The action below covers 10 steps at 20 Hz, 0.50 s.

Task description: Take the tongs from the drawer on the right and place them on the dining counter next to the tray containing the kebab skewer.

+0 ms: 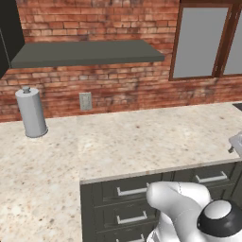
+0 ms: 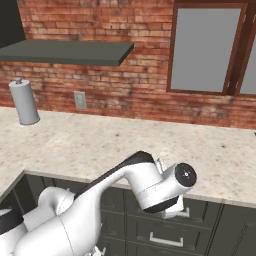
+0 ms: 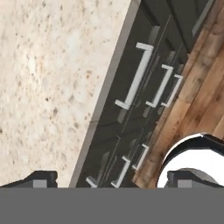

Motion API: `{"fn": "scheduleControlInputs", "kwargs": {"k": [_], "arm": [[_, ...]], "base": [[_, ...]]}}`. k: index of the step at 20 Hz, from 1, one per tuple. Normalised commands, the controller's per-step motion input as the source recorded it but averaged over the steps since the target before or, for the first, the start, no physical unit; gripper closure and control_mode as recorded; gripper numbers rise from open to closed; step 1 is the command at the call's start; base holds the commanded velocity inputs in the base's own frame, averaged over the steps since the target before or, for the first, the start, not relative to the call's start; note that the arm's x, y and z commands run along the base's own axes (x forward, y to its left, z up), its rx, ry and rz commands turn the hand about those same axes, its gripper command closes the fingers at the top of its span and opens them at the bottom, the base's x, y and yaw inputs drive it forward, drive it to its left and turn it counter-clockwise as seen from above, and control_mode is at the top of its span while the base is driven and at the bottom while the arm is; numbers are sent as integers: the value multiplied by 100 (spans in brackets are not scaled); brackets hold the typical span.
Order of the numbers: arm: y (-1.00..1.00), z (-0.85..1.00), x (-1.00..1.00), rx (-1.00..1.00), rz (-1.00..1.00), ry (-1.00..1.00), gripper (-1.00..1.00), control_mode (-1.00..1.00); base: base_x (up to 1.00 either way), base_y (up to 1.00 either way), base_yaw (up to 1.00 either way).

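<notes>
Gripper (image 3: 107, 179) jaws wide apart, empty, over the speckled beige stone worktop (image 3: 48, 87) edge. Drawers at 1 o'clock in the hand view: dark charcoal fronts, all shut, contents hidden; top drawer (image 3: 144, 65) has a silver bar handle (image 3: 134, 75), three handles stacked there. Tongs can't be seen. Grey cylindrical paper-towel roll (image 1: 31, 112) stands by the brick wall (image 1: 118, 90).

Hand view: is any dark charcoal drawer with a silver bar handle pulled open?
No, every dark charcoal drawer front sits flush below the speckled beige countertop.
</notes>
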Motion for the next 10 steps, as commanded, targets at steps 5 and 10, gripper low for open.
{"fn": "scheduleControlInputs", "kwargs": {"k": [5, 10], "arm": [[-5, -24, 0, 0, -2, -23, -100, -100], [0, -19, -1, 0, -4, -14, -100, -100]], "base": [[0, 0, 0], [0, 0, 0]]}}
